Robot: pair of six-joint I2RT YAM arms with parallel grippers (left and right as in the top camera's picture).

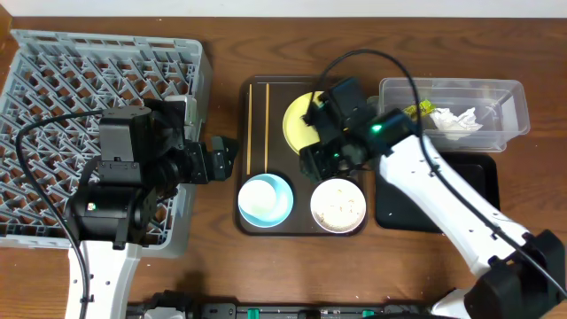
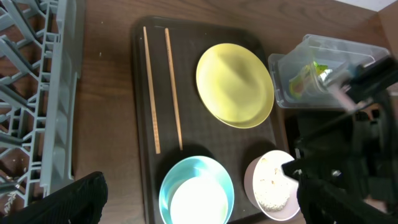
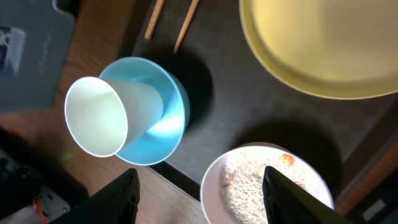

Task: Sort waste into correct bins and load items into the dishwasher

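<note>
Brown wood-grain tabletop (image 1: 221, 53). A grey rack (image 1: 106, 40) fills the left edge. The central dark tray (image 1: 275, 124) carries plate (image 1: 297, 124), chopsticks (image 1: 251, 124), cup (image 3: 102, 118) in blue bowl (image 3: 165, 118), and rice bowl (image 1: 338, 206). The tub (image 1: 496, 93) sits at the far right corner. The left tool (image 1: 220, 158) and right tool (image 3: 199, 180) are spread open.

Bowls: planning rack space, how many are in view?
2. The light blue bowl, holding a white cup, at the brown tray's near left; the white bowl, with rice scraps, at its near right. None looks hidden.
</note>
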